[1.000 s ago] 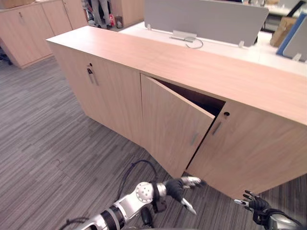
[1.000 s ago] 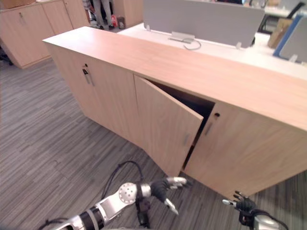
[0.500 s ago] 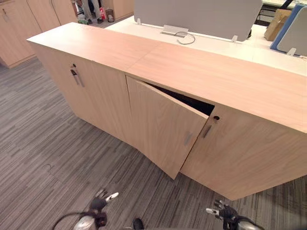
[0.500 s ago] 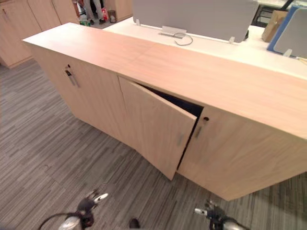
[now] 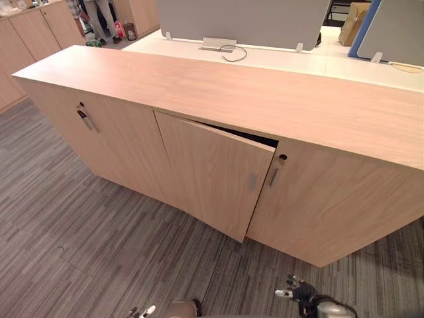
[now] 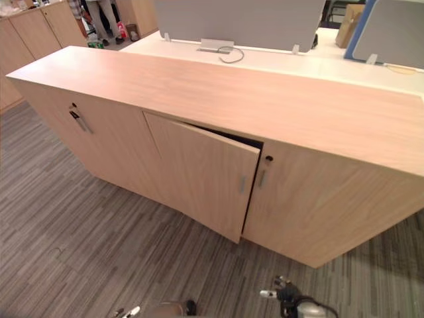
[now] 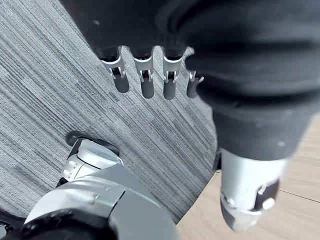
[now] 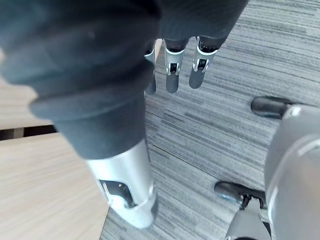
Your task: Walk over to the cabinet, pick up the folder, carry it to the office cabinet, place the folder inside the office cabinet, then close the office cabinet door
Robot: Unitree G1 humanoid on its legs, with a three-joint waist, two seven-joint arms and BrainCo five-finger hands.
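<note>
Nearest you: left hand [image 7: 146, 80] and right hand [image 8: 171, 75] both hang low over the grey striped carpet floor [image 5: 79, 252]. Fingers are straight and loosely spread, and each hand is empty.

Folder: you are not carrying it. You cannot tell where it lies; the inside of the office cabinet [image 5: 338, 205] is only a dark slit behind the door.

Door [image 5: 209, 175]: ajar, hinged on its left. Its free edge, with a small handle [image 5: 252, 182], stands out from the neighbouring door's handle [image 5: 273, 176]. Both hands are well apart from it.

Judgement: pickup and carry look finished. Placement is likely done but unconfirmed. Closing the door is what's left for you. The carpet between you and the door panel is open. Pushing flat on the panel near its free edge should do.

Further along the front, a left-hand door carries a hanging key [image 5: 84, 118]. The cabinet top [image 5: 265, 93] is bare wood.

Beyond it are a white surface [image 5: 285, 61] with a looped cable [image 5: 232, 53], a grey divider screen [image 5: 242, 20], a blue-edged panel [image 5: 371, 26] and a cardboard box [image 5: 351, 13]. At far left are more wooden cabinets [image 5: 33, 30] and a person's legs [image 5: 99, 16], well apart from your work.
</note>
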